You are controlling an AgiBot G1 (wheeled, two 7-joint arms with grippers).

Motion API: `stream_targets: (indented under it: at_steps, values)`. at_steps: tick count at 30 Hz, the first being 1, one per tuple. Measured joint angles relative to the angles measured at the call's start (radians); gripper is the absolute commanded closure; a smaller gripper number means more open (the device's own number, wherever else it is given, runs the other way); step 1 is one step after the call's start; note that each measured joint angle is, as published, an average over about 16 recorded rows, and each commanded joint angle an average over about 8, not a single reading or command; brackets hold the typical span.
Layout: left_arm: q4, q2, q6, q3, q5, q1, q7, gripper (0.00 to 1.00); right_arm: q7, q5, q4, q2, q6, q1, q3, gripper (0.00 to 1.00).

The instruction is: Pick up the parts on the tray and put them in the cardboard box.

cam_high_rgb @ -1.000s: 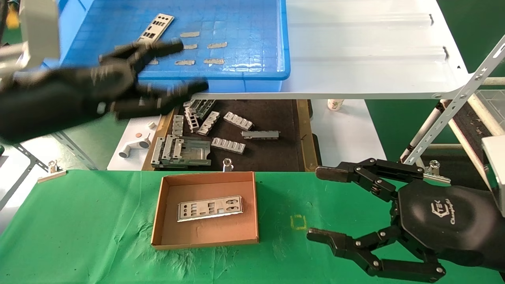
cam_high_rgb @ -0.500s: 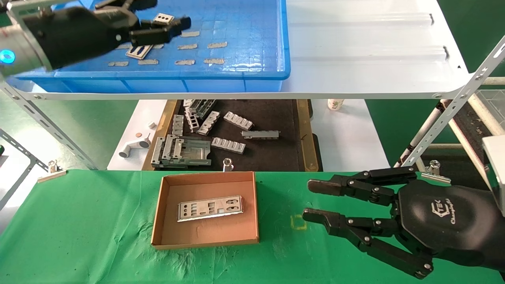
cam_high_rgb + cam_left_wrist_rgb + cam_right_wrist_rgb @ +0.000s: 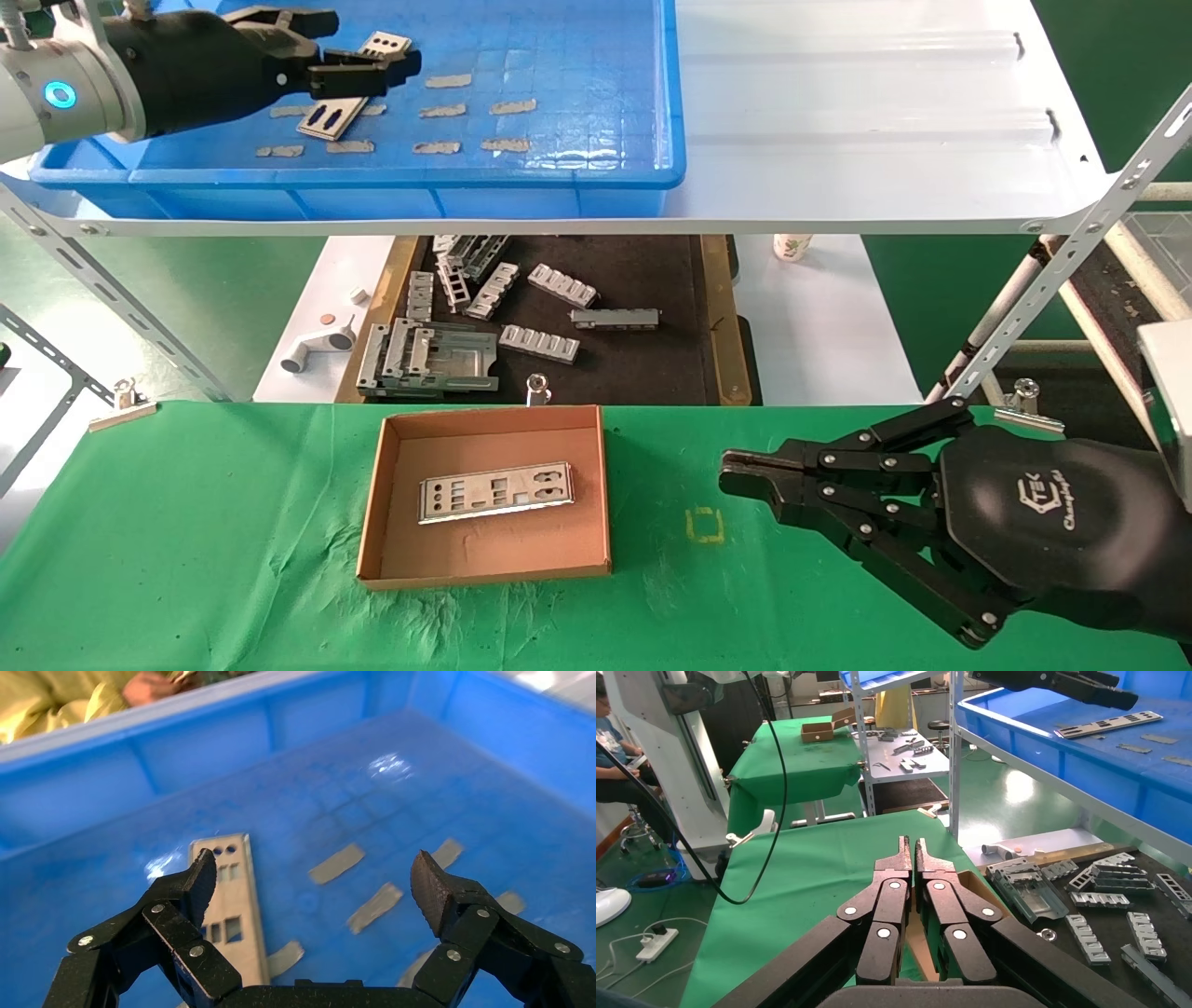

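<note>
Head view: a thin silver part [image 3: 346,90] lies slantwise on the grid floor of the blue tray [image 3: 577,177], up on the white shelf [image 3: 857,112], among small grey tape strips [image 3: 511,106]. Its punched slots show at the near end. A second part [image 3: 494,492], with rectangular and round cutouts, lies flat in the brown cardboard box [image 3: 484,494] on the green cloth [image 3: 186,540]. The left gripper [image 3: 349,51] reaches over the tray from the left, its dark fingers spread, one over the plate and the other off to one side, and gripping nothing. The right gripper [image 3: 731,471] hangs low over the cloth to the right of the box, its fingers drawn together and empty; its black housing bears a "TEK" logo with further script too small to read. Below the shelf a black-floored tray [image 3: 652,373] holds grey ribbed brackets [image 3: 538,343].

Left wrist view: the left gripper [image 3: 313,874] stands wide open above the tray floor [image 3: 422,783]. The plate [image 3: 232,906] lies just beneath one fingertip, round holes at its far end and rectangular ones nearer; whether the finger touches it cannot be told.

Right wrist view: the right gripper [image 3: 909,843] has its two tips pressed together with nothing between them, above the green cloth [image 3: 800,874]
</note>
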Motion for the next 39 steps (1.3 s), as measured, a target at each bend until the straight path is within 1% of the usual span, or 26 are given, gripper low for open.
stream_targets:
  at_steps: [6, 13, 17, 23, 25, 26, 31, 32, 33, 34, 39]
  values:
    - [0.070, 0.033, -0.099, 0.009, 0.016, -0.018, 0.008, 0.00, 0.000, 0.000, 0.000, 0.000, 0.000, 0.000, 0.000, 1.00]
    - [0.114, 0.066, -0.207, 0.006, 0.013, -0.015, 0.002, 0.00, 0.000, 0.000, 0.000, 0.000, 0.000, 0.000, 0.000, 1.00]
    - [0.127, 0.080, -0.239, 0.002, 0.008, -0.010, -0.011, 0.00, 0.000, 0.000, 0.000, 0.000, 0.000, 0.000, 0.000, 1.00]
    - [0.134, 0.087, -0.242, -0.002, 0.002, -0.004, -0.032, 0.01, 0.000, 0.000, 0.000, 0.000, 0.000, 0.000, 0.000, 1.00]
    - [0.135, 0.087, -0.239, -0.003, 0.001, -0.003, -0.038, 0.15, 0.000, 0.000, 0.000, 0.000, 0.000, 0.000, 0.000, 1.00]
    - [0.136, 0.087, -0.238, -0.003, 0.001, -0.003, -0.042, 0.25, 0.000, 0.000, 0.000, 0.000, 0.000, 0.000, 0.000, 1.00]
    - [0.138, 0.087, -0.236, -0.004, 0.000, -0.001, -0.057, 0.87, 0.000, 0.000, 0.000, 0.000, 0.000, 0.000, 0.000, 1.00]
    - [0.138, 0.087, -0.235, -0.003, 0.001, -0.001, -0.060, 0.93, 0.000, 0.000, 0.000, 0.000, 0.000, 0.000, 0.000, 1.00]
    - [0.138, 0.086, -0.235, -0.003, 0.001, 0.000, -0.062, 0.98, 0.000, 0.000, 0.000, 0.000, 0.000, 0.000, 0.000, 1.00]
    - [0.138, 0.086, -0.235, -0.003, 0.001, 0.000, -0.064, 1.00, 0.000, 0.000, 0.000, 0.000, 0.000, 0.000, 0.000, 1.00]
    - [0.136, 0.085, -0.230, -0.001, 0.004, 0.001, -0.075, 1.00, 0.000, 0.000, 0.000, 0.000, 0.000, 0.000, 0.000, 1.00]
